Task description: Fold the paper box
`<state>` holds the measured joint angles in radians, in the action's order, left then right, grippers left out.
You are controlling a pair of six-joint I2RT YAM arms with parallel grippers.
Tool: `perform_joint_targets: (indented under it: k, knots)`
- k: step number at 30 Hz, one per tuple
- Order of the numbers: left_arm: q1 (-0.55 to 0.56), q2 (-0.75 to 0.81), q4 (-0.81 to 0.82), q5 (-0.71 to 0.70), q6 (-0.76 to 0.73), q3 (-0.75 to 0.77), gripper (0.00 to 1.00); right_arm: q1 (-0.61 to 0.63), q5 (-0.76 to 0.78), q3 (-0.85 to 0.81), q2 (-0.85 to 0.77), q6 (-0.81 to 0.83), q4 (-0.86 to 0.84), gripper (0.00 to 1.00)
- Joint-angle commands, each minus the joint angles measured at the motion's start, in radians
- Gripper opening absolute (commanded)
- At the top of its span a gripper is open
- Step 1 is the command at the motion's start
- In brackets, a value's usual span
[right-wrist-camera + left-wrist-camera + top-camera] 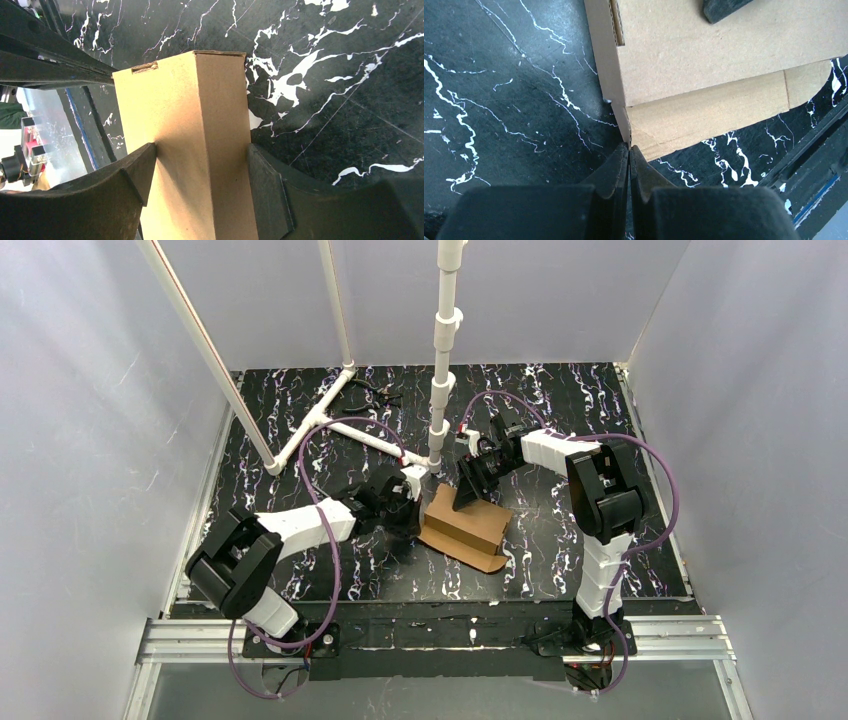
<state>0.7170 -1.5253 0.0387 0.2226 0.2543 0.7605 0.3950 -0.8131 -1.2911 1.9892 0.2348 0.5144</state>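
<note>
The paper box [468, 527] is brown cardboard, partly folded, lying at the table's middle with a rounded flap [487, 559] flat toward the front. My left gripper [408, 508] is at its left side. In the left wrist view its jaws [629, 147] are shut, tips touching the corner of an upright side strip [603, 55] of the box [704, 60]. My right gripper [468, 490] comes from behind. In the right wrist view it [200, 175] is shut on a raised folded part of the box [185, 125], one finger [142, 172] on each side.
A white pipe frame [330, 412] lies at the back left, and an upright white pole [443, 340] stands just behind the box. Pale walls enclose the black marbled table [560, 560]. A metal rail [440, 638] runs along the front edge.
</note>
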Motion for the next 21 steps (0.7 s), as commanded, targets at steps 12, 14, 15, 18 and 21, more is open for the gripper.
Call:
perform_joint_targets:
  k: [12,14,15,18,21]
  knots:
    - [-0.032,-0.078,-0.156,0.076,-0.005,0.205,0.00,0.041,0.113,0.026,0.036,0.043,0.003,0.72]
    - [-0.052,-0.075,-0.163,0.069,0.029,0.215,0.00,0.046,0.116,0.026,0.034,0.046,0.004,0.72]
    - [-0.062,-0.073,-0.166,0.066,0.048,0.220,0.00,0.048,0.117,0.025,0.034,0.047,0.004,0.72]
    - [-0.089,-0.074,-0.177,0.067,0.090,0.234,0.00,0.052,0.119,0.024,0.033,0.048,0.004,0.72]
    - [-0.104,-0.077,-0.179,0.060,0.118,0.238,0.00,0.056,0.121,0.024,0.032,0.050,0.004,0.72]
